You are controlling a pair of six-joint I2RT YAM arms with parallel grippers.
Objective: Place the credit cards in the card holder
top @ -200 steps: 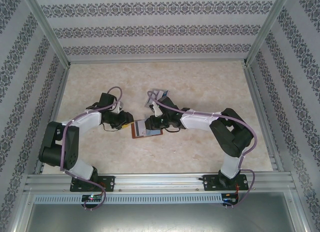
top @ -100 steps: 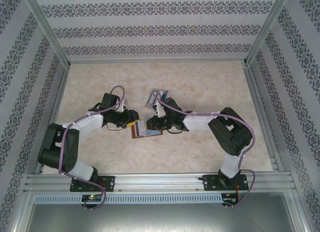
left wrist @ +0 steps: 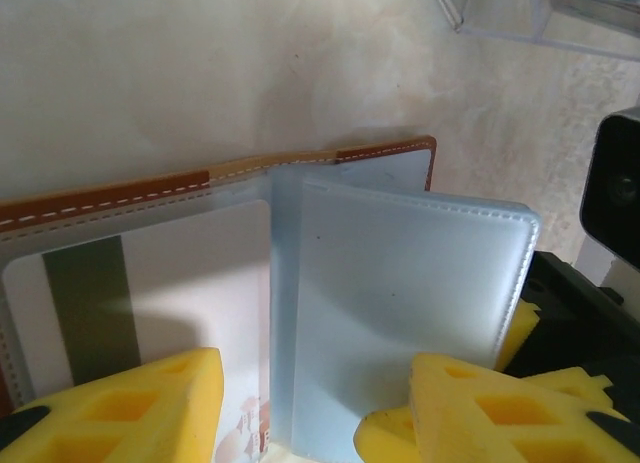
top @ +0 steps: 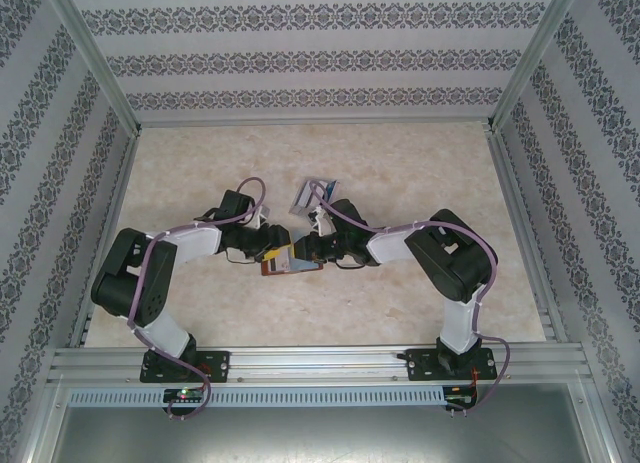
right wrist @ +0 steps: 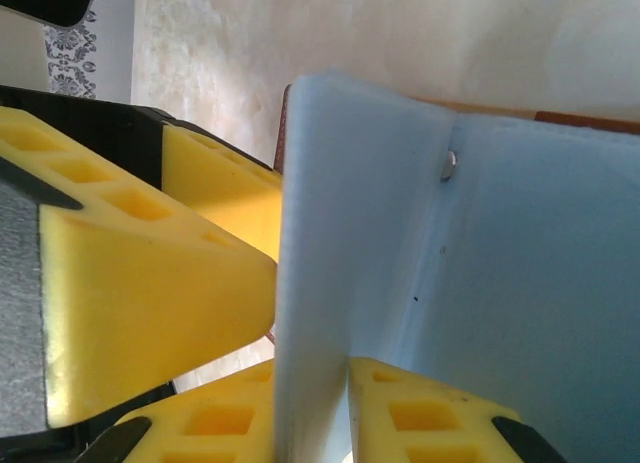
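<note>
Holder (top: 290,264) lies open mid-surface between the arms. Right jaws pinch its blue sleeve (right wrist: 320,233) upright; left jaws spread over it — one card (left wrist: 140,283) already pocketed. Hold sleeve taut, don't yank — feed next card square to slot.

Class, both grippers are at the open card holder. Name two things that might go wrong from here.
1. The right gripper pinches only one thin sleeve of the card holder. A pull might bend that sleeve or let it slip free.
2. The left gripper is open and sits close beside the right one. With so little room, the two could bump.
</note>
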